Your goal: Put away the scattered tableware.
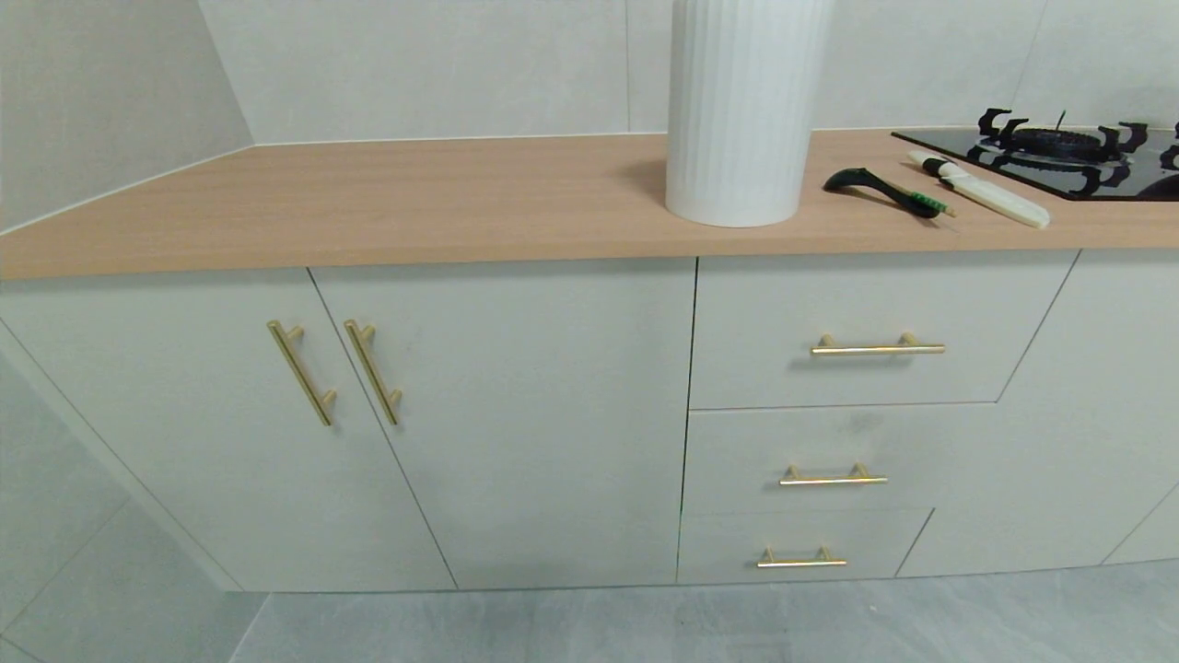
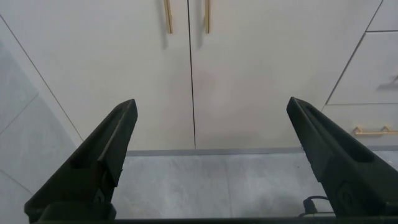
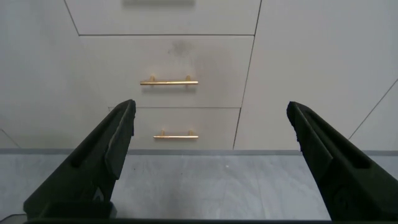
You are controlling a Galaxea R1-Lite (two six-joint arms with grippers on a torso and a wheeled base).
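A black-handled utensil with a green band is lying on the wooden countertop, just to the right of the tall white ribbed cylinder. A white utensil with a dark collar is lying just beyond it, farther right of the cylinder, with one end near the black gas hob. Below and to the left of the cylinder, two cabinet doors are sitting closed. Below and to its right, three drawers with gold handles are sitting closed too. The left gripper is hanging low before the doors with its jaws spread wide, gripping nothing. The right gripper is hanging low before the lower drawers, likewise spread wide and gripping nothing.
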